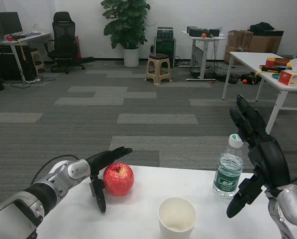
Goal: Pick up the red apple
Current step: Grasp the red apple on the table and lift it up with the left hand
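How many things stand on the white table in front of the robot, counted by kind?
Red apple: 1
White paper cup: 1
Clear water bottle with a white cap: 1
Total: 3 things on the white table

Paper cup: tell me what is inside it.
The white paper cup stands upright on the white table, mouth open to the camera. Its inner wall and much of the bottom show bare and white, with nothing visible inside. The near rim hides the part of the bottom closest to the camera.
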